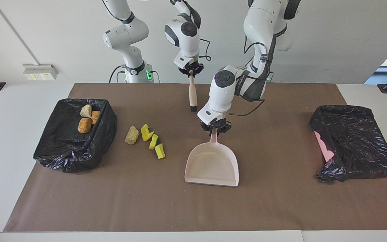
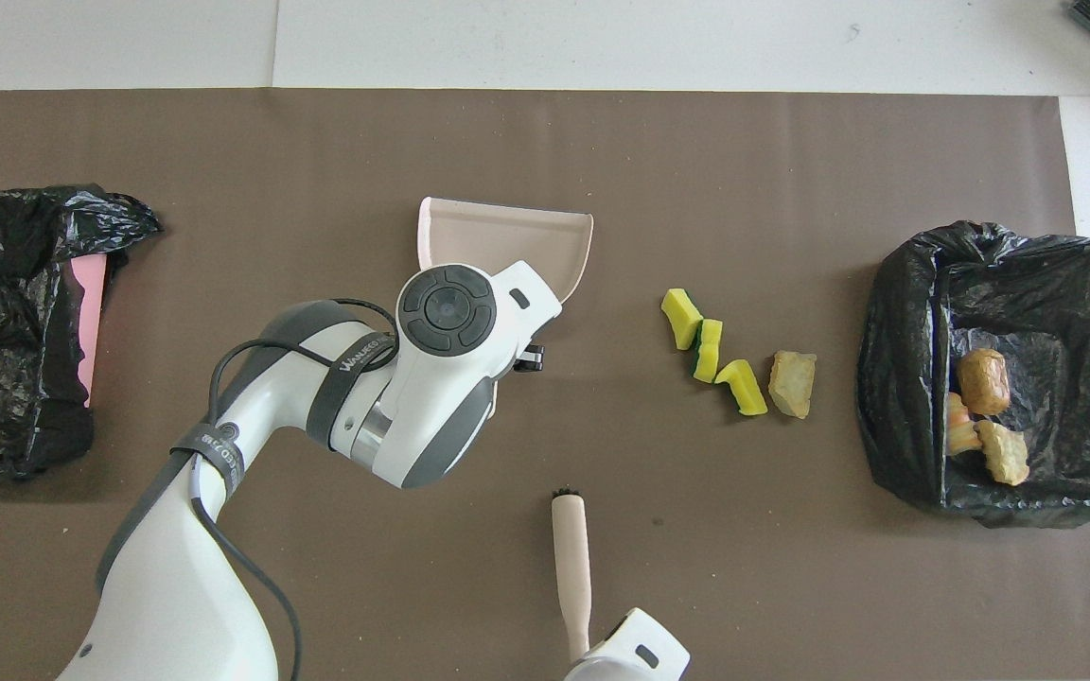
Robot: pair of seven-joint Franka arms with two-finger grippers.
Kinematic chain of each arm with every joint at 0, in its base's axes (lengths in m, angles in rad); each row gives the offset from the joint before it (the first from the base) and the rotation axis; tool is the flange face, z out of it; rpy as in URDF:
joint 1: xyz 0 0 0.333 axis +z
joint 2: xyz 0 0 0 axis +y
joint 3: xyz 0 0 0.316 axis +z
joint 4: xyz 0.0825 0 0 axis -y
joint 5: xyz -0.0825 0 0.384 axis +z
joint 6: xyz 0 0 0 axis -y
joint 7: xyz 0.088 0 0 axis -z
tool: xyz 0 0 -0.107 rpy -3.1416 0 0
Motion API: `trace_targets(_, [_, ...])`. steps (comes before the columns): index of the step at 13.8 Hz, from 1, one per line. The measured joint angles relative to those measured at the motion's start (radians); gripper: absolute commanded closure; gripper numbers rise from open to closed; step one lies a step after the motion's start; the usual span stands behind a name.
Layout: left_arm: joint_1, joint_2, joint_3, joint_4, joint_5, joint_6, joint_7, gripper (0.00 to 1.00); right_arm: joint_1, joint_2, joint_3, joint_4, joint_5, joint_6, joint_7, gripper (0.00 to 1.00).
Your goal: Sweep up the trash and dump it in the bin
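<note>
Four trash pieces (image 1: pixel 144 139), three sponge wedges and a tan lump, lie on the mat (image 1: pixel 281 201) at nine o'clock of the dustpan (image 1: pixel 212 164) in the facing view; three more sit in the bin (image 1: pixel 74 134) beside them. Left gripper (image 1: pixel 214 129) is clamped on the dustpan's handle; right gripper (image 1: pixel 190 71) is closed on the brush (image 1: pixel 192 94), hanging at twelve o'clock of the pan

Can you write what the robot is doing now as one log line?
left gripper: shut on dustpan handle | right gripper: shut on brush
</note>
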Motion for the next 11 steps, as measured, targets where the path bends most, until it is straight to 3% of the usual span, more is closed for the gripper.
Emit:
trace_targets(3, [0.023, -0.027, 0.003, 0.000, 0.001, -0.065, 0.153, 1.00, -0.223, -0.110, -0.006, 0.014, -0.121, -0.137, -0.124, 1.00])
trace_targets(5, [0.043, -0.063, 0.005, -0.001, 0.001, -0.145, 0.290, 1.00, -0.348, -0.118, -0.007, 0.033, -0.219, -0.153, -0.213, 1.00])
trace_targets(11, [0.088, -0.095, 0.006, -0.023, 0.079, -0.206, 0.672, 1.00, -0.615, 0.055, -0.007, 0.146, -0.587, -0.146, -0.492, 1.00])
